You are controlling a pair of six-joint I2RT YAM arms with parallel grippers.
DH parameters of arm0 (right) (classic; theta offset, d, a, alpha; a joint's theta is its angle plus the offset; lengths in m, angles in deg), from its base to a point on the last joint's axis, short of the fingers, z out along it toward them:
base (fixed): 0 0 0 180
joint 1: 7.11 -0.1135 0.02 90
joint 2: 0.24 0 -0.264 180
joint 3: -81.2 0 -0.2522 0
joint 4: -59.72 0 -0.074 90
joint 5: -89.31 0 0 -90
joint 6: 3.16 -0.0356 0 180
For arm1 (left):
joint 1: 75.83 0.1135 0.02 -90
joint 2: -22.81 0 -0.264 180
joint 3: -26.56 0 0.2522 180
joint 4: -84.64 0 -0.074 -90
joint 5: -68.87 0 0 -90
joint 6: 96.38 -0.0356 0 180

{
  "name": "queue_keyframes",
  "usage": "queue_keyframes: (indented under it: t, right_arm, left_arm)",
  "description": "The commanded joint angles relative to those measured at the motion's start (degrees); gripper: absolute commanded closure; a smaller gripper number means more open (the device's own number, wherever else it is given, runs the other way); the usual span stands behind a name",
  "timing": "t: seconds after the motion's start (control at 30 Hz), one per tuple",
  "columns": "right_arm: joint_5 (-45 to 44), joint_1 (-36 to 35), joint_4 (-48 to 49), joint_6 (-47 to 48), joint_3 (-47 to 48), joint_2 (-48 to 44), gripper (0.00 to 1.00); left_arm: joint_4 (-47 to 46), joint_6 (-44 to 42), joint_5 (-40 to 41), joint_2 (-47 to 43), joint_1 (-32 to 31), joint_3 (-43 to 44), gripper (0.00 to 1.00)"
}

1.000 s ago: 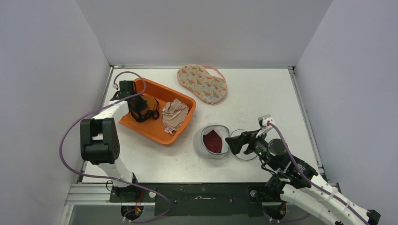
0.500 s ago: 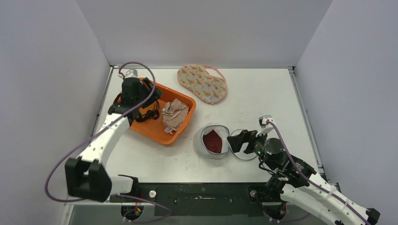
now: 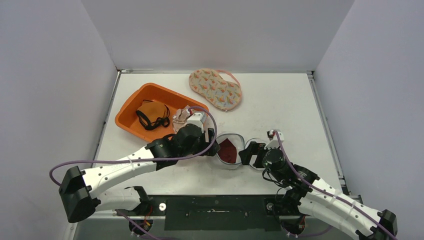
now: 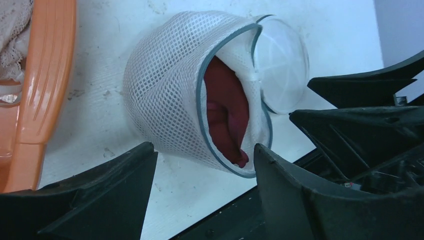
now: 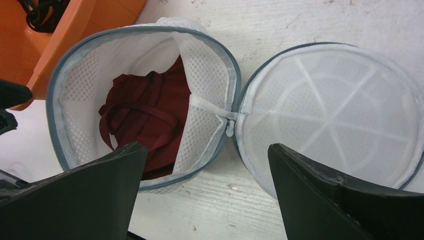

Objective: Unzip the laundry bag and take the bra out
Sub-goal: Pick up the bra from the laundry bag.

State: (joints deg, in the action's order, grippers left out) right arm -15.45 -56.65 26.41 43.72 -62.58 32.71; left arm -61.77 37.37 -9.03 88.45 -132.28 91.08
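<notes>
The white mesh laundry bag (image 3: 220,148) lies unzipped on the table, its round lid (image 5: 330,115) flapped open to the right. A dark red bra (image 5: 145,115) sits bunched inside the bag (image 5: 75,100). My left gripper (image 4: 204,147) is open, raised at the bag's left side, with the mesh wall (image 4: 165,85) and the bra (image 4: 227,110) just beyond its fingertips. My right gripper (image 5: 207,146) is open above the hinge between bag and lid, holding nothing. In the top view the left gripper (image 3: 212,143) and the right gripper (image 3: 249,153) flank the bag.
An orange tray (image 3: 131,107) stands at the left, holding a black-strapped garment (image 3: 152,118) and a beige cloth (image 3: 181,119); its rim (image 4: 45,85) is close to my left fingers. A patterned sleep mask (image 3: 216,88) lies at the back.
The left arm swung from over the orange tray across to the laundry bag and its gripper opened; the black-strapped garment stayed in the tray. The right gripper moved down near the bag.
</notes>
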Motion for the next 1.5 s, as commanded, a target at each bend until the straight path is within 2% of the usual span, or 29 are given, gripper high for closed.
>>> queue_keyframes:
  t: [0.0, 0.13, 0.27, 0.43, 0.6, 0.73, 0.87, 0.97, 1.1, 1.23, 1.33, 1.47]
  right_arm:
    - [-0.5, -0.4, 4.9, -5.7, -2.3, 0.1, 0.04]
    - [-0.9, -0.6, 5.6, -10.2, -4.9, 1.2, 0.07]
    - [-0.4, -0.9, 9.0, -13.0, -6.9, 4.5, 0.1]
    - [-1.1, -2.9, 13.3, -16.9, -7.6, 8.9, 0.12]
    - [-8.8, -8.6, 10.8, -25.4, -7.4, 7.1, 0.1]
    - [-11.0, -10.3, 7.5, -31.7, -8.2, 2.1, 0.07]
    - [-10.3, -10.8, 4.5, -36.3, -9.1, -2.9, 0.05]
    - [-8.1, -10.8, 6.2, -40.0, -11.0, -4.4, 0.04]
    - [-6.1, -11.1, 13.4, -43.5, -14.2, -1.6, 0.04]
    - [-8.7, -11.0, 16.6, -42.5, -12.3, 3.5, 0.04]
    - [-11.2, -10.9, 19.0, -40.8, -11.9, 4.9, 0.1]
    - [-11.6, -10.0, 24.9, -38.2, -11.8, 7.3, 0.27]
  left_arm:
    - [-2.3, -0.4, 1.7, 2.4, -0.5, 2.0, 0.31]
    - [-1.0, -1.4, 3.9, 6.9, -0.8, 4.1, 0.31]
    - [-4.9, -1.1, 3.6, 8.1, -0.6, 1.7, 0.34]
    - [-7.1, -1.1, 3.4, 10.1, -0.3, 1.6, 0.46]
    - [-9.4, -0.3, 4.3, 10.1, -0.3, 0.0, 0.73]
    - [-11.2, 1.3, 5.4, 9.1, -0.3, -2.5, 1.0]
    - [-14.0, 4.0, 6.8, 7.5, -0.4, -5.5, 1.0]
    - [-16.8, 7.5, 8.4, 5.1, -0.5, -8.9, 1.0]
    - [-23.6, 12.9, 8.9, 1.3, -0.7, -14.4, 1.0]
    - [-24.4, 15.0, 9.2, -0.6, -1.5, -15.3, 1.0]
    - [-24.6, 15.9, 9.0, -1.1, -2.3, -15.7, 1.0]
    - [-25.2, 16.8, 8.1, -0.7, -2.9, -16.6, 1.0]
